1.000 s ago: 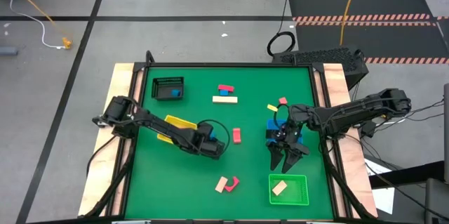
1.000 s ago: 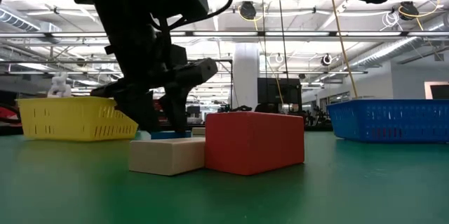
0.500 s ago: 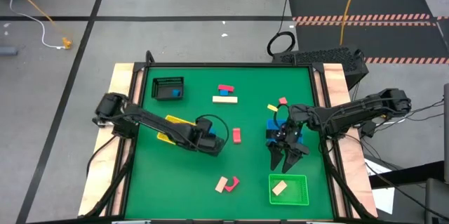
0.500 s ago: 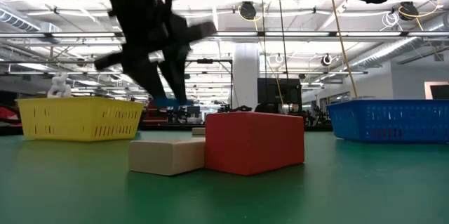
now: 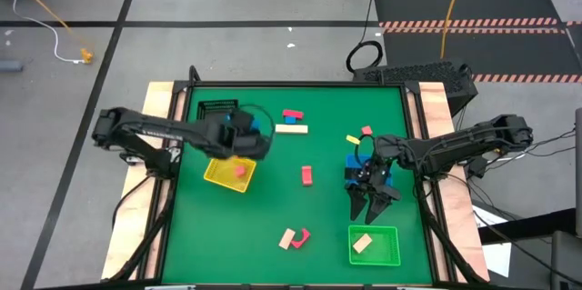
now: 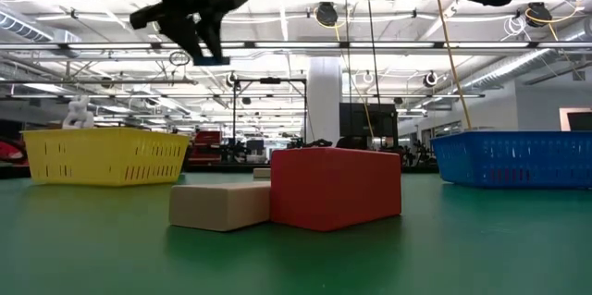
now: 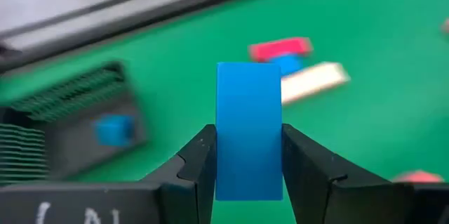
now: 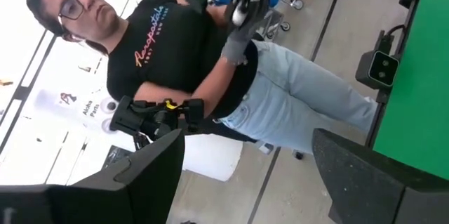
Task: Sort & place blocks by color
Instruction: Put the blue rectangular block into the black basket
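My left gripper hangs high over the table beside the black tray, shut on a blue block. The low view shows that block well above the table. The black tray holds another blue block. A red block lies in the yellow tray. My right gripper stands open and empty over the blue tray. Loose on the mat are a red-and-blue pair, a tan bar, a red block and a pink-and-tan pair. My left gripper pinches the blue block by its two long side faces, one finger on each side. The fingers slant down toward the table's far side. Most of the block sticks out past the fingertips, lifted clear of the table.
A green tray at the near right holds a tan block. Small yellow and red pieces lie near the blue tray. A person stands beyond the table's near side.
My left gripper has risen from the mat with the blue block and swung toward the table's far left, ending beside the black tray. The block, on the mat a second ago, is now lifted clear. The yellow tray, earlier under the arm, now shows.
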### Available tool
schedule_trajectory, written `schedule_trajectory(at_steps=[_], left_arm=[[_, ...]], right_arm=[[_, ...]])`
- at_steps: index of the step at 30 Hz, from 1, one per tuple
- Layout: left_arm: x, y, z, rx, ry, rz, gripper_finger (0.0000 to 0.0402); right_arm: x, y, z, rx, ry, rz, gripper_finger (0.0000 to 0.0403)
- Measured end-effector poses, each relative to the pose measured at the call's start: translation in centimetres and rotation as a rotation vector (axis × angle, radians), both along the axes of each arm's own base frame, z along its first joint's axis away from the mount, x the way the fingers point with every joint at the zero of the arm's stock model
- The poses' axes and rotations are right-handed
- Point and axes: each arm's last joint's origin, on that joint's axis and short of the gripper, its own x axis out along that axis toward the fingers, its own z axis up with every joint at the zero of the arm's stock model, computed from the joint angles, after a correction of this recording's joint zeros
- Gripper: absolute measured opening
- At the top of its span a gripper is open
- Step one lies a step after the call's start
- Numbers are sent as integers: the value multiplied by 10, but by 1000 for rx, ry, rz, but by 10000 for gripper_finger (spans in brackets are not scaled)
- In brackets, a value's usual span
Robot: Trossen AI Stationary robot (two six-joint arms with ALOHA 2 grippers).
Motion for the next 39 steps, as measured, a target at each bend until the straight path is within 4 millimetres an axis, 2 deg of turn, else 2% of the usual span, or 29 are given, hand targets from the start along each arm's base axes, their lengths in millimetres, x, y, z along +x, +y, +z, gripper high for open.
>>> schedule_trajectory(at_steps=[6, 14, 19, 28, 32, 39], left_arm=[[-18, 44, 0, -45, 158, 74, 127], [-44, 82, -28, -107, 309, 141, 130], [-68, 91, -52, -133, 297, 164, 143], [-111, 100, -86, -147, 53, 244, 139], [-117, 102, -91, -129, -29, 297, 145], [-116, 111, -93, -84, -97, 314, 148]], right_arm=[[0, 0, 0, 0, 1, 0, 304], [0, 0, 0, 0, 4, 0, 304], [0, 0, 0, 0, 3, 0, 304], [0, 0, 0, 0, -2, 0, 304], [0, 0, 0, 1, -2, 0, 304], [0, 0, 0, 1, -3, 0, 304]])
